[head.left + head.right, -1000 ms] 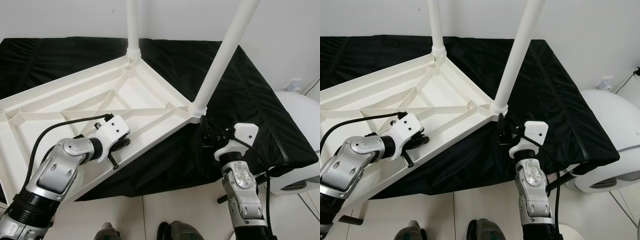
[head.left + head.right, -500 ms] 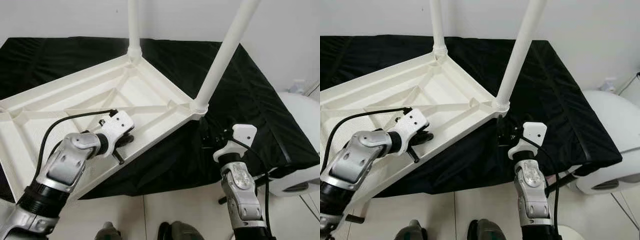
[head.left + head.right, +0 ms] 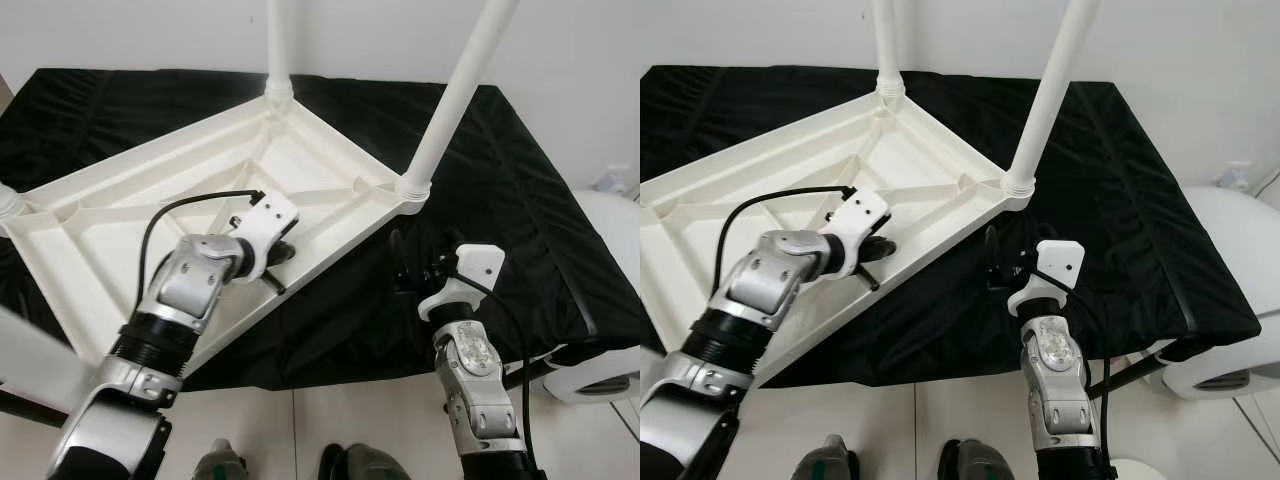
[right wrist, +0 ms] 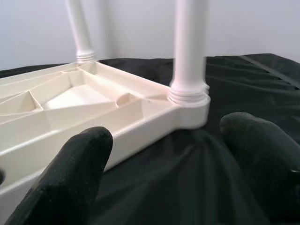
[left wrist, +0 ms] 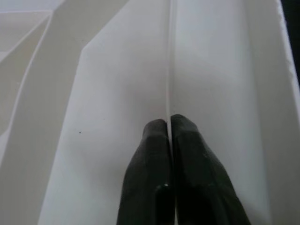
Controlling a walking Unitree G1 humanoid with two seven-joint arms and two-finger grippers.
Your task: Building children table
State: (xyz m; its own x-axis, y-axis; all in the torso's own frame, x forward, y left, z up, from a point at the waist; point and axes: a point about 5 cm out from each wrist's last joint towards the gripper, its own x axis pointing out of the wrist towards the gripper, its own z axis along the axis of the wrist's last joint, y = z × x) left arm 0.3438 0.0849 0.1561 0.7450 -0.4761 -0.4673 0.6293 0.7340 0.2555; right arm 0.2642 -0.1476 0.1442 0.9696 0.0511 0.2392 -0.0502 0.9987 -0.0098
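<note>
Left gripper [image 3: 277,262] pinched shut on thin rib [image 5: 169,70] inside upturned white plastic tabletop [image 3: 150,200]; right gripper [image 3: 1002,262] spread wide, empty, low over black cloth [image 3: 500,180] just beside near corner leg [image 3: 1050,90]

Tabletop upside down on cloth-covered surface, far leg [image 3: 279,45] and near leg upright in corner sockets

Likely light, stiff, hollow moulding; smooth, slippery; thin ribs may flex or crack under pinch

Better hold: thick outer rim or leg base collar [image 4: 189,94], not rib

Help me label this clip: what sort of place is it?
Probably a plain indoor room used as a workspace: bare white wall, black cloth under an upturned white table top, and pale tiled floor.
</note>
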